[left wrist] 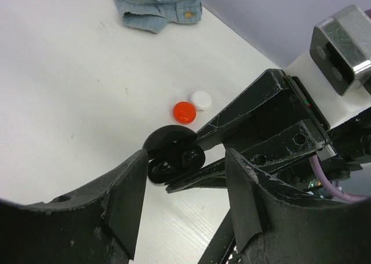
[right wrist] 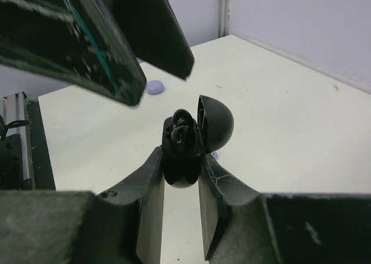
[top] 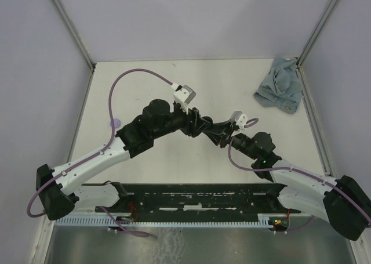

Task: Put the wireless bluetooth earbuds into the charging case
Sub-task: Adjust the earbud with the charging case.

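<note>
The desk [top: 243,84] was white and flat, with a few small dark specks that showed up close. Pale lilac-grey walls [top: 174,20] stood around it on three sides. Thin metal posts [top: 68,26] ran up at the far corners. A crumpled blue cloth [top: 280,90] lay in the far right corner of the desk, near the wall. A dark board [top: 197,197] ran along the near edge, between the two arm bases.

The left arm [top: 98,156] and the right arm [top: 301,180] reached in and met over the middle of the desk.

The right jaws were pressed in tight on a small black charging case [right wrist: 184,137]. They held it by its sides, up off the desk. Its round lid [right wrist: 215,122] was tipped open. Dark shapes sat in the open top, but it was too dim to say if they were earbuds.

The left jaws were apart, with a wide gap and nothing held in them. They hung just beside the case and pointed at it.

A red disc [left wrist: 184,112] and a white disc [left wrist: 201,99] lay on the desk, touching each other, near the case. A lilac disc [right wrist: 154,87] lay alone on the left side of the desk, well apart from them.
</note>
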You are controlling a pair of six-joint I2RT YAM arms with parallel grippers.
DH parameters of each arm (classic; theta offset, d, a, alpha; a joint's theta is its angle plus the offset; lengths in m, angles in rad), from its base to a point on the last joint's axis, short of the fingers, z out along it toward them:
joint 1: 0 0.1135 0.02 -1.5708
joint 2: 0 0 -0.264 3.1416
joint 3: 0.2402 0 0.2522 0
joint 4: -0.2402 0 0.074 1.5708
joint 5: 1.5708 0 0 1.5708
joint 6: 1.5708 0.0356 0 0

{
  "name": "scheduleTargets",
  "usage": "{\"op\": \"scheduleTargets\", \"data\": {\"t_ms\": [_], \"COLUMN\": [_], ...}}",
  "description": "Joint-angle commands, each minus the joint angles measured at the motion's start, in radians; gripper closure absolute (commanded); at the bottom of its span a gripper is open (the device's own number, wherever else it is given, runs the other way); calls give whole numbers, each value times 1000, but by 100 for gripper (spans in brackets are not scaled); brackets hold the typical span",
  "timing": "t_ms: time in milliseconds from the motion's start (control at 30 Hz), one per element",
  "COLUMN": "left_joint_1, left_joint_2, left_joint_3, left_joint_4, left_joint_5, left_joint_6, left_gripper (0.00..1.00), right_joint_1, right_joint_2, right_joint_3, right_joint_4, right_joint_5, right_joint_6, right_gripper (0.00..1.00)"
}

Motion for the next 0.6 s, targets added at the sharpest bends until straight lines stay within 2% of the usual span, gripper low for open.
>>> {"op": "scheduleTargets", "data": {"t_ms": [0,100,167,300,467,567], "left_joint_1": [2,17,41,120,227,249], "left_joint_2": [-101,-114,-104,-73,-40,-22], "left_joint_3": [8,10,12,6,-28,-35], "left_joint_4": [-39,-70,-83,-61,41,91], "left_joint_5": [-120,-121,-67,121,372,481], "left_joint_6": [39,47,44,5,-75,-103], "left_gripper": [35,28,26,25,24,24], "right_joint_1": [1,0,1,0,-2,-3], "right_joint_2": [-32,-32,-27,-10,13,26], "right_joint_3": [62,82,100,124,152,165], "right_joint_4": [-30,-63,-83,-93,-101,-101], "right_joint_5": [-25,-63,-93,-149,-214,-230], "right_joint_6": [-20,-22,-19,-5,8,12], "right_gripper": [98,98,98,98,98,98]}}
